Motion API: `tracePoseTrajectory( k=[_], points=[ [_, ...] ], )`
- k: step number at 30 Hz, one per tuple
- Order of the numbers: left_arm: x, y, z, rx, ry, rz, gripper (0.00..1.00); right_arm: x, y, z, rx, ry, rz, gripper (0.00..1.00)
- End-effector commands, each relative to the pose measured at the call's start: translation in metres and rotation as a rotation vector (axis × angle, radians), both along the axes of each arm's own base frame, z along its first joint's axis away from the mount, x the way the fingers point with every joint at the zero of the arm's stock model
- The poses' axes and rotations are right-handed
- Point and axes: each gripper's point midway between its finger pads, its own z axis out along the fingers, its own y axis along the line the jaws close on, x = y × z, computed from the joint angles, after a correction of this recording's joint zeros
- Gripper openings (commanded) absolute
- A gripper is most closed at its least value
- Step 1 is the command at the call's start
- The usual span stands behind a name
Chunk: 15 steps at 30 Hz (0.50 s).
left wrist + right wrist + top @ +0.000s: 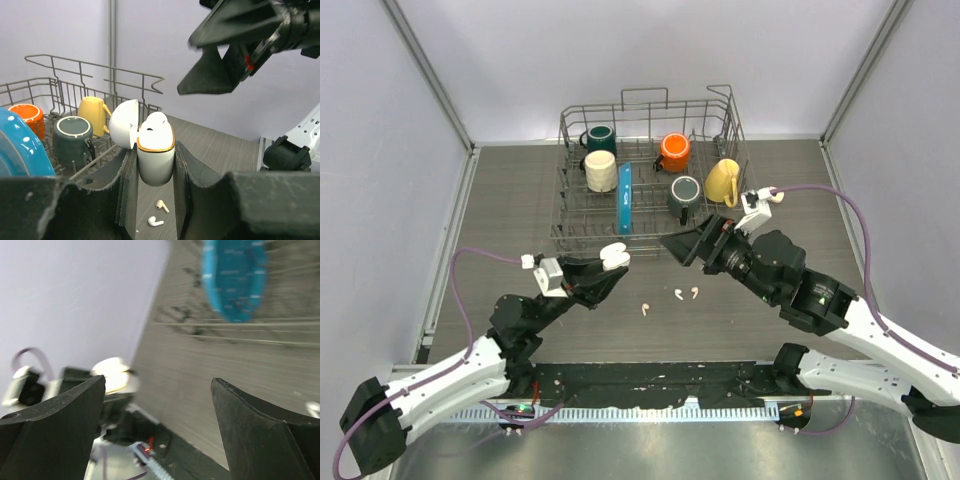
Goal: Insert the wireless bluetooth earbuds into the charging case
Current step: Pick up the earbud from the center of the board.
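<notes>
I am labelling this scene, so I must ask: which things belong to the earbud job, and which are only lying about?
Job: charging case, loose earbuds.
Lying about: dish rack, five mugs, blue plate.

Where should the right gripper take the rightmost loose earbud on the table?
Likely from straight above: the earbud lies flat on the table, so no side gives purchase. Pinch across its rounded head, not the thin stem. A second earbud lies close on its left, so the open right gripper should descend narrowed.
</notes>
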Motion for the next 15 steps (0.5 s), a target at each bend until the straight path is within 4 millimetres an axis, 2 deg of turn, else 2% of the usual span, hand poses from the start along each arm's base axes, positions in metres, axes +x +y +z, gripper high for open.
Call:
tracePoseTrajectory(
  k=[1,3,6,9,11,13,15],
  points=[
    [-0.001,0.011,0.014,-0.031,-0.04,0.038,0.0,0.03,-0.056,-0.07,-0.311,0.144,-0.321,0.92],
    [-0.002,0.014,0.014,-0.026,-0.041,0.051,0.0,0.032,-0.066,-0.089,-0.454,0.198,-0.363,0.92],
    [-0.001,0.018,0.012,-0.02,-0.038,0.068,0.0,0.033,-0.072,-0.096,-0.534,0.24,-0.389,0.92],
    [-0.002,0.024,0.012,-0.025,-0.04,0.083,0.0,0.032,-0.073,-0.092,-0.487,0.221,-0.395,0.99],
    [-0.005,0.026,0.013,-0.026,-0.046,0.081,0.0,0.033,-0.076,-0.09,-0.407,0.216,-0.433,0.99],
    [-0.008,0.029,0.017,-0.038,-0.055,0.083,0.0,0.03,-0.067,-0.092,-0.331,0.193,-0.377,0.99],
    [-0.007,0.031,0.015,-0.035,-0.05,0.087,0.0,0.028,-0.067,-0.103,-0.312,0.22,-0.386,0.96]
  ],
)
